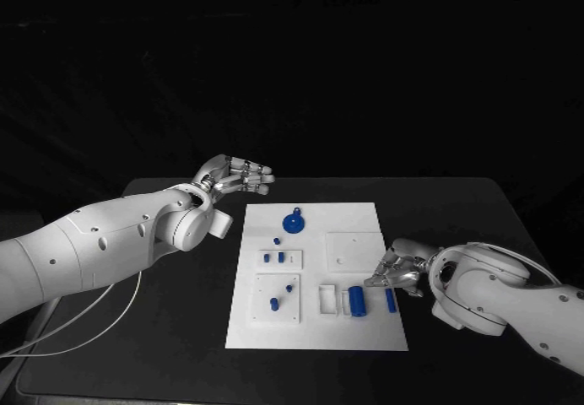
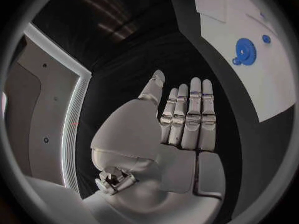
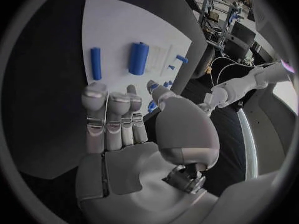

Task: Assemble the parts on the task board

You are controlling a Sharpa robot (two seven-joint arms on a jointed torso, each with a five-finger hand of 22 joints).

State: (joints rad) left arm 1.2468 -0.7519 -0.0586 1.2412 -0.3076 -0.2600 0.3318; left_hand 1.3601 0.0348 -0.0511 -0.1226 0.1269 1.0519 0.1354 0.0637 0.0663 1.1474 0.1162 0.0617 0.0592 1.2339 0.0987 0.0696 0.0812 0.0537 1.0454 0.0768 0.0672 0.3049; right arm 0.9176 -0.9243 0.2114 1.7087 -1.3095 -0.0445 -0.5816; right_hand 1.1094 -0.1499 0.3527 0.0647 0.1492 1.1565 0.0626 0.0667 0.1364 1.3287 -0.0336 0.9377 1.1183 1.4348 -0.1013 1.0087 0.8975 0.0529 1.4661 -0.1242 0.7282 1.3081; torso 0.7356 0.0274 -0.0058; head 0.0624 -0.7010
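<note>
Two blue pieces matter here: a thick cylinder [image 1: 357, 299] and a thin rod [image 1: 391, 301], side by side at the board's near right corner, both with long axes running 12 to 6 o'clock in the head view. Right hand [image 1: 398, 274] hovers just above them, at their 12 o'clock end, fingers apart, holding nothing; rod lies nearest its fingertips [image 3: 94, 91]. Left hand [image 1: 235, 175] is well apart, off the task board [image 1: 319, 337] at its 10 o'clock corner, fingers straight and together, empty. Judgement: the right hand is placed for the pick, closing across the thick cylinder's short axis.
</note>
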